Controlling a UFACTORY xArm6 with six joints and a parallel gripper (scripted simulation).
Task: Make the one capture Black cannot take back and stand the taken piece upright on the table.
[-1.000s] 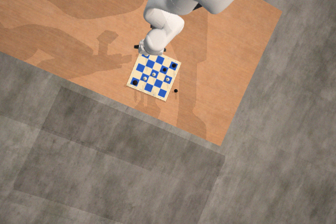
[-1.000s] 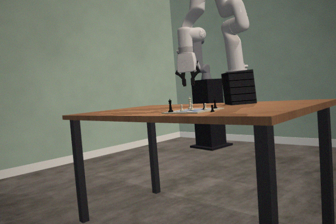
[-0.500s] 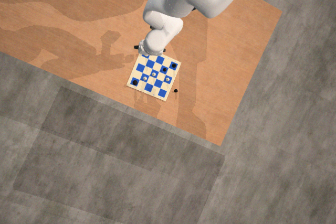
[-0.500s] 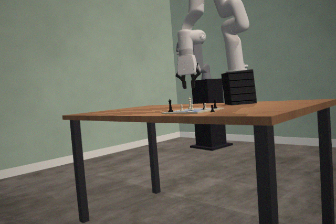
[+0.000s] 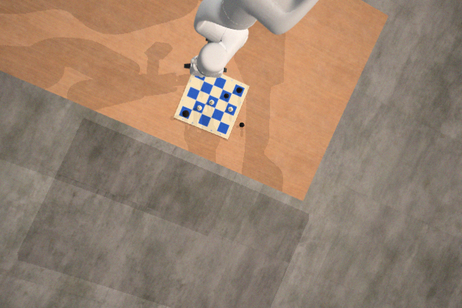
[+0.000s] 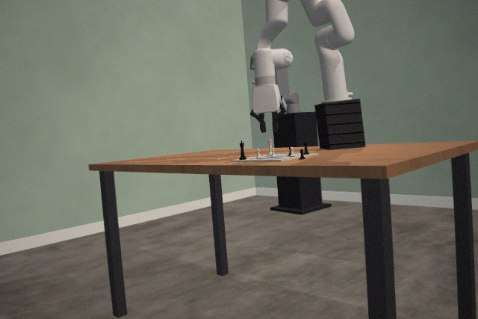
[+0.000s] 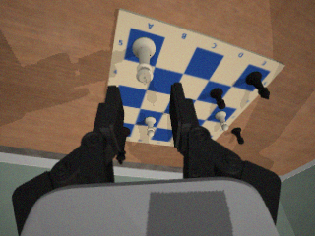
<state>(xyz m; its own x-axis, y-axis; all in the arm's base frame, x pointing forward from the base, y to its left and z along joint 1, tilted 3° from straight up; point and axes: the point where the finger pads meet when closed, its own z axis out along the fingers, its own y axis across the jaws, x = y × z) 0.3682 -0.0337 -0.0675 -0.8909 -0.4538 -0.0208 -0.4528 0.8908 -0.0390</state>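
1. Capturer, as I judge it: the tall white piece (image 7: 143, 59), upright on what looks like the corner square by the A and 5 marks. The arm hides it from above.
2. Handling: I expect it to be light, rigid and smooth, with a narrow base that tips easily. I'd take it on the stem below the head, squarely, and lift straight up.
3. Black pawn (image 5: 241, 124) stands upright on the bench (image 5: 317, 73), just off the board (image 5: 217, 91), so the taken piece seems dealt with.
4. Gripper (image 7: 144, 89) hangs well above that corner. Fingers are part-closed with a plain gap and hold nothing.
5. Neighbours: three white pawns (image 5: 211, 102) mid-board and black pieces (image 5: 225, 94) toward the far side, all apart from the corner.
6. Room: open bench lies beyond two sides of that corner. The board edge is close, so I'd avoid dragging the base across it.
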